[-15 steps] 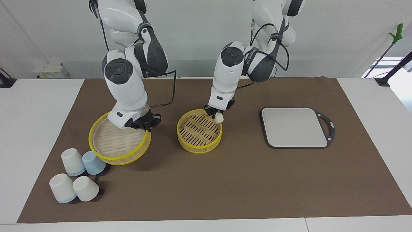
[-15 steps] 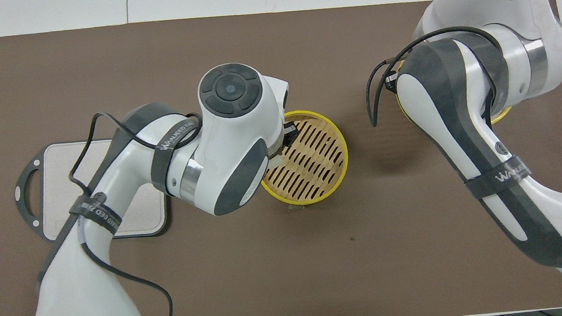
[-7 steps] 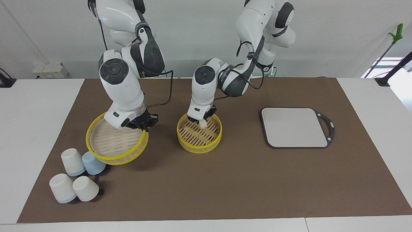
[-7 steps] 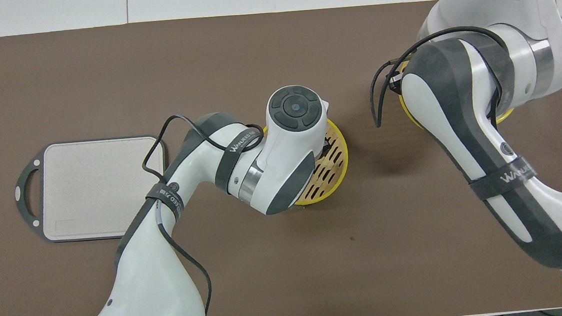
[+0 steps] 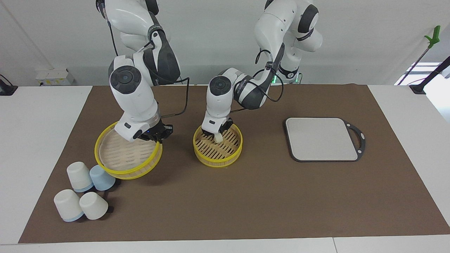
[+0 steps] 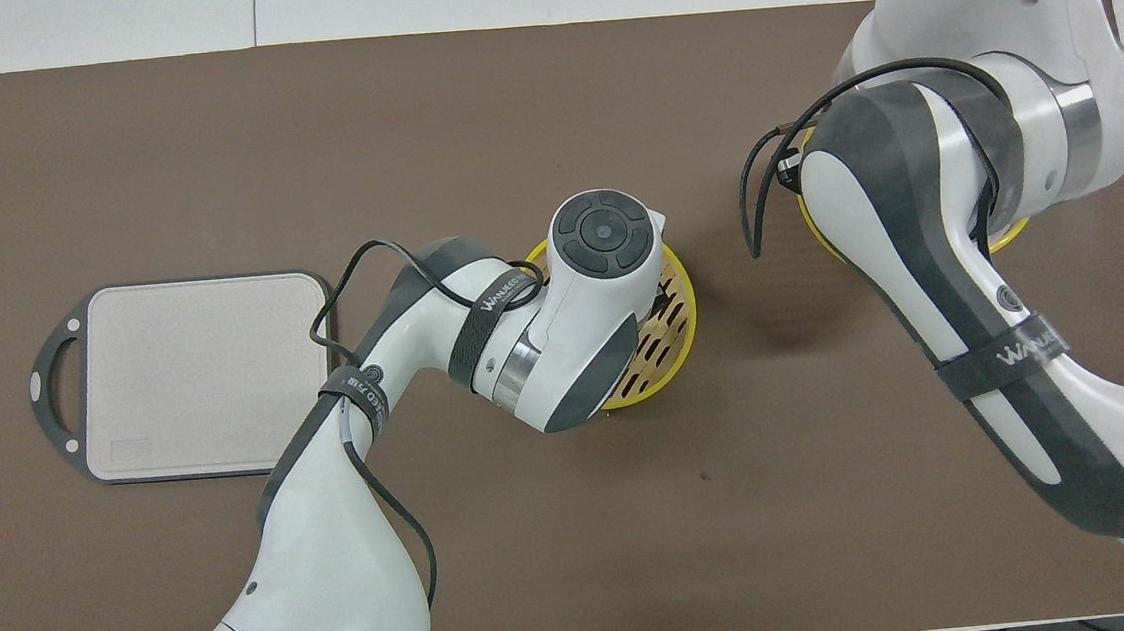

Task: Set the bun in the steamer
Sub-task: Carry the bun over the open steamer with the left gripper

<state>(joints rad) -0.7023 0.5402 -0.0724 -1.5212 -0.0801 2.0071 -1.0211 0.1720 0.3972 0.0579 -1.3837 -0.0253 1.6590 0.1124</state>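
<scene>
Left gripper (image 5: 217,135) is clamped on one small cream-white bun (image 5: 219,138) inside the yellow-rimmed slatted steamer basket (image 5: 218,156); right gripper (image 5: 157,137), closed, pinches its pale yellow-rimmed lid (image 5: 123,165) beside four cups (image 5: 84,193).

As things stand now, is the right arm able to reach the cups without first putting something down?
Probably not. The right gripper is shut on the rim of the steamer lid, held tilted beside the cups, so its fingers are occupied. The path itself looks free; the left gripper holds the bun in the steamer.
</scene>
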